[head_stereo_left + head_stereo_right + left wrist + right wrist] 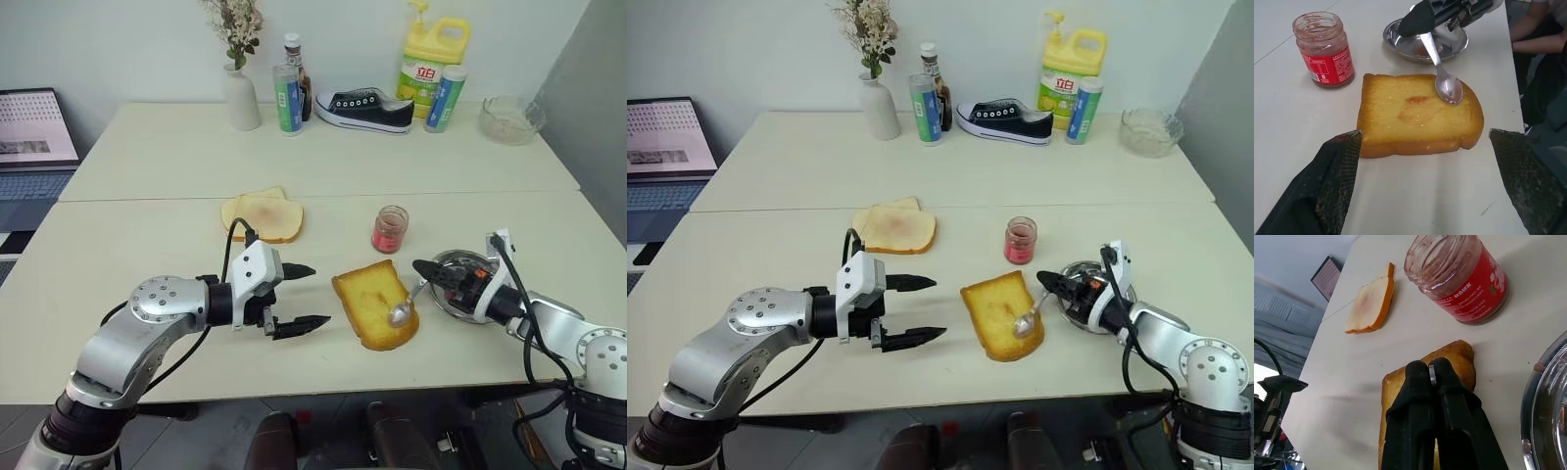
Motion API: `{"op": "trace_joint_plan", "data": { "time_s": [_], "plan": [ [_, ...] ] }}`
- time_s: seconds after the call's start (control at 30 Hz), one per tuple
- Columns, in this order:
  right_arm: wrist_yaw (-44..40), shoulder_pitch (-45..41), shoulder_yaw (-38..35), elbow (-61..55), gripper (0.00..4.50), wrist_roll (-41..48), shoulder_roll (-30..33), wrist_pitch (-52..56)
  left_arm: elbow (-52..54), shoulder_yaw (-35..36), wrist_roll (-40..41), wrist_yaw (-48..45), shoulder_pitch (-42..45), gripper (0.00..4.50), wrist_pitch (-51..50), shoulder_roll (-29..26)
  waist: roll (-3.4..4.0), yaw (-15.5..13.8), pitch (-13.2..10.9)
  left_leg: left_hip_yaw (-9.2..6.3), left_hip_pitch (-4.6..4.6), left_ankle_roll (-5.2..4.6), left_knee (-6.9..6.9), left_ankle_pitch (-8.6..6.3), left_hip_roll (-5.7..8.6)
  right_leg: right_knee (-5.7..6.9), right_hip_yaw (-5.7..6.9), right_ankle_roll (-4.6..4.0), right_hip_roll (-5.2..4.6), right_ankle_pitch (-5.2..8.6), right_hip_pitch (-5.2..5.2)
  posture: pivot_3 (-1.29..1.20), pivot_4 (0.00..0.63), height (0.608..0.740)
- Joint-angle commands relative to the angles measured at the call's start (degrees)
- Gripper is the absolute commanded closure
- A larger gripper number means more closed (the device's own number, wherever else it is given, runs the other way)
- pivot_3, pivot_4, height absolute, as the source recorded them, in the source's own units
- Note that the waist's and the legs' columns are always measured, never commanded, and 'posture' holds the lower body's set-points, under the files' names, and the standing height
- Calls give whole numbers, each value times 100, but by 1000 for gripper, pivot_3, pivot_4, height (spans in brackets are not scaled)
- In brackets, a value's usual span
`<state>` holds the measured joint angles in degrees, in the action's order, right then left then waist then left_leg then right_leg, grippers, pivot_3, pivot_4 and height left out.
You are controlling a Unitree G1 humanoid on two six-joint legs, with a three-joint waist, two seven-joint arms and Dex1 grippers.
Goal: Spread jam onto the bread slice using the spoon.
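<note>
On the bench [147, 166] in front of me the bread slice [375, 305] lies flat, with the jam [390, 230] jar just behind it and a steel dish [460, 277] to its right. My right fingers [427, 271] are pressed together on the handle of the spoon [401, 311], whose bowl rests on the slice near its rounded end. My left fingers [307, 296] are spread wide and empty, just left of the bread without touching it. Only a faint red streak marks the crumb, so I judge the spreading barely begun. To do it well I should keep the bowl nearly flat, press lightly, and sweep across the slice without dragging it sideways; my left fingers could steady its edge.
</note>
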<state>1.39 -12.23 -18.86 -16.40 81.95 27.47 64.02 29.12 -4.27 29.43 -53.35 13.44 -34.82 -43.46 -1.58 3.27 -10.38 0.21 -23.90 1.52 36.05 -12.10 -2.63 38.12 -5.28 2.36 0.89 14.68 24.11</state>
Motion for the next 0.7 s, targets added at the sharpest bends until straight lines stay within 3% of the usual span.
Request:
{"op": "trace_joint_plan", "data": {
  "time_s": [0.03, 0.27, 0.47, 0.7],
  "plan": [
    [453, -415, -26, 18, 4477, 419, -346, -417, 89, 53, 59, -15, 110, 172, 86, 53, 0, 12, 0, 1, 1, 0, 0, 0, -1, 1, -1, 0, 1, 0, 0, 0, 150, 740],
    [804, -642, 186, 502, 4477, -279, -794, -867, 84, 62, 54, -28, 154, 172, 66, 56, -1, -24, 1, 0, -4, 0, 0, 0, 1, -4, 1, -1, -1, -1, 1, 0, 150, 740],
    [534, -214, 158, 198, 4477, -340, -368, -613, 140, 98, 74, -30, 83, 172, 58, 27, 0, -29, 2, 4, -3, 0, 1, 0, 3, -2, -3, -1, -4, -1, 1, 0, 150, 740],
    [408, 132, -52, -134, 4477, 445, 194, -420, 84, 122, 72, -32, 62, 172, 91, 50, -3, -25, 3, 1, 1, 0, 1, 0, 1, 0, -2, -1, -2, -1, -2, 0, 150, 740]
  ]
}}
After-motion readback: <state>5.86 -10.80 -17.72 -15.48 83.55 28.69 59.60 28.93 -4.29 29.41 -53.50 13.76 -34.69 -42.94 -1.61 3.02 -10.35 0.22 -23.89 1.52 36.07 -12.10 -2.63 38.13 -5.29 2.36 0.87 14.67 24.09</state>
